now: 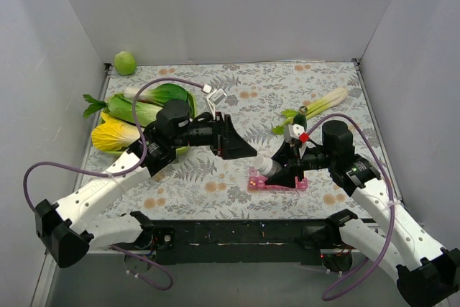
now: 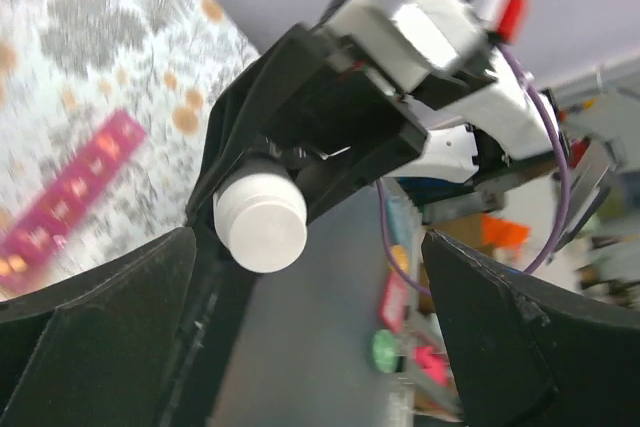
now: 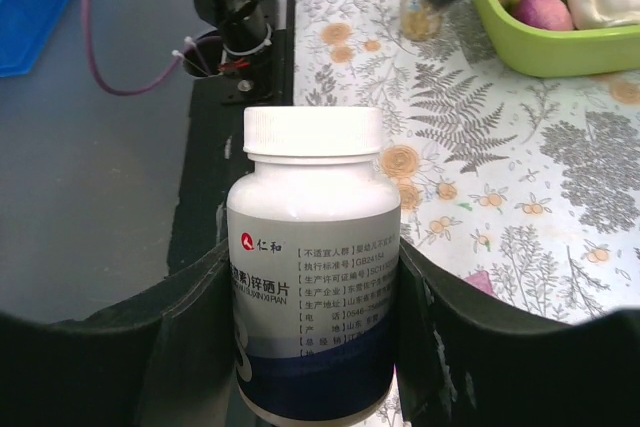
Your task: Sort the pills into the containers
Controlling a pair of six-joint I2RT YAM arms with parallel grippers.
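My right gripper point(image 1: 279, 170) is shut on a white pill bottle point(image 1: 265, 165) with a white cap, held on its side well above the pink pill organizer point(image 1: 277, 184). In the right wrist view the bottle point(image 3: 314, 247) with its grey and blue label sits between my right gripper's point(image 3: 315, 347) fingers, with a corner of the organizer point(image 3: 481, 281) beside it. My left gripper point(image 1: 248, 150) is open and empty, pointing at the bottle's cap from the left, a short way off. In the left wrist view the cap point(image 2: 260, 223) lies ahead of the open left gripper point(image 2: 310, 347), with the organizer point(image 2: 70, 197) to the left.
A green tray point(image 3: 560, 47) of vegetables, bok choy point(image 1: 147, 106) and a yellow cabbage point(image 1: 115, 136) lie at the left. A scallion point(image 1: 323, 106) lies at the back right and a lime point(image 1: 125, 62) in the far left corner. White walls enclose the floral mat.
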